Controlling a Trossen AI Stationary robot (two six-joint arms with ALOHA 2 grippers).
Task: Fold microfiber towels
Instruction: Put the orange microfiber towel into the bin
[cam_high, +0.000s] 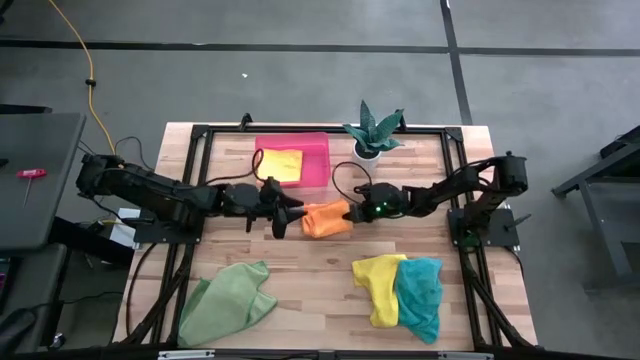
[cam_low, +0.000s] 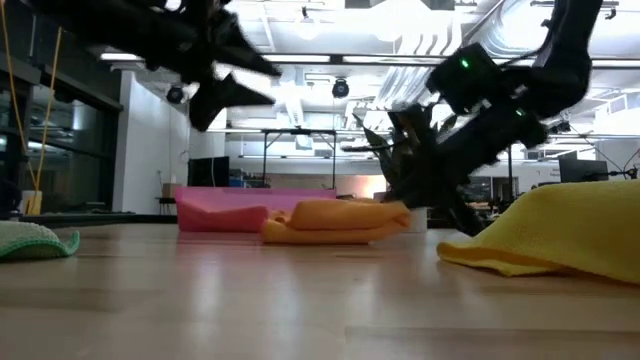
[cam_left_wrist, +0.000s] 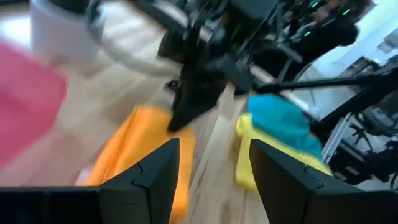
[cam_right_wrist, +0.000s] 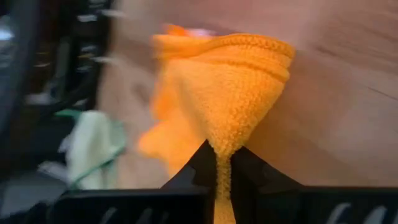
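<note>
At the centre of the high frame, the orange towel (cam_high: 326, 219) lies bunched on the table (cam_high: 300, 290), just below the pink tray (cam_high: 315, 150). The right gripper (cam_high: 352, 212) has its fingers pinched on the towel's right edge. The left gripper (cam_high: 296, 215) hovers parted at its left edge, holding nothing. Risk: the pinch catches only a thin corner; any pull could slip it free or drag the bundle undone.

Open left pincer (cam_left_wrist: 214, 163) above orange towel (cam_left_wrist: 134, 152)
</note>
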